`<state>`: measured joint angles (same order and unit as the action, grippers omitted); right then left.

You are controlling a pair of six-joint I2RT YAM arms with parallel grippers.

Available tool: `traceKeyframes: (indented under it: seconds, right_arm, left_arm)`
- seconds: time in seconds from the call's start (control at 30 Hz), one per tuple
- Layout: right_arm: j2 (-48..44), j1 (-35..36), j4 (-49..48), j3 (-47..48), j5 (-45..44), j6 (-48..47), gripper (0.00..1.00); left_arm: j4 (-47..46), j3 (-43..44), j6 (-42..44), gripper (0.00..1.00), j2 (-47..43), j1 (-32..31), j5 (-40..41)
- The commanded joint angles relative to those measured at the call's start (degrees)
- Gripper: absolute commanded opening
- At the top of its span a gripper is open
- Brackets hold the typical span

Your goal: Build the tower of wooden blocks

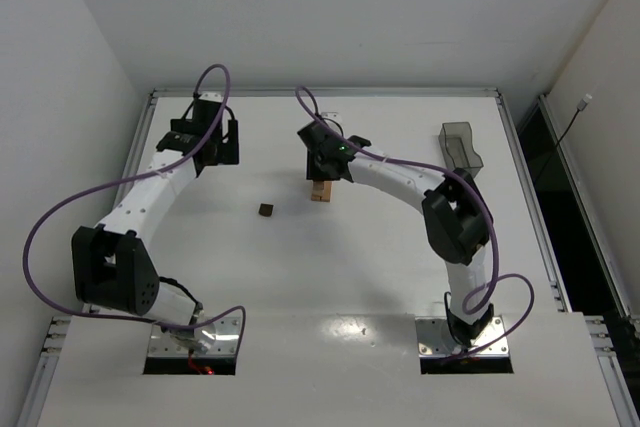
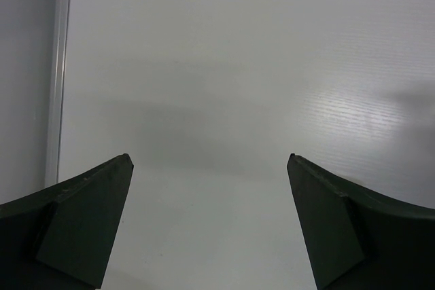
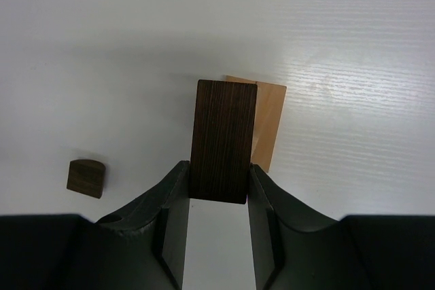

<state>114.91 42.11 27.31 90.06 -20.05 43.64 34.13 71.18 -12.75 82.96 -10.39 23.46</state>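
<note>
My right gripper point(image 3: 217, 176) is shut on a dark brown bar block point(image 3: 223, 140) and holds it just above a light tan block point(image 3: 270, 123) that lies on the white table. In the top view the right gripper point(image 1: 322, 169) hangs over the tan block point(image 1: 320, 193) at the table's middle back. A small dark brown block point(image 1: 265, 210) lies alone to the left of it, also visible in the right wrist view point(image 3: 85, 177). My left gripper point(image 2: 209, 168) is open and empty over bare table at the back left point(image 1: 205, 137).
A dark translucent plastic bin point(image 1: 461, 145) stands at the back right. The table's metal edge rail point(image 2: 56, 66) runs close on the left of the left gripper. White walls stand behind and beside the table.
</note>
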Motion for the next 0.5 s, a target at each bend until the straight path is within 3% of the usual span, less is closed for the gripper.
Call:
traceKeyframes:
  seconds: [0.0, 0.37, 0.47]
  right_arm:
    - [0.4, -0.4, -0.6, 1.9, 0.5, 1.1, 0.00]
    - [1.5, -1.0, -0.1, 3.1, 1.0, 0.0, 0.00]
    - [1.5, -1.0, -0.1, 3.6, 1.7, -0.5, 0.10]
  left_arm:
    - [-0.9, 2.0, -1.0, 0.96, 0.8, 0.6, -0.5]
    - [-0.9, 3.3, -1.0, 0.96, 2.9, 0.6, -1.1]
    - [-0.9, 3.8, -1.0, 0.96, 4.0, 0.6, -1.1]
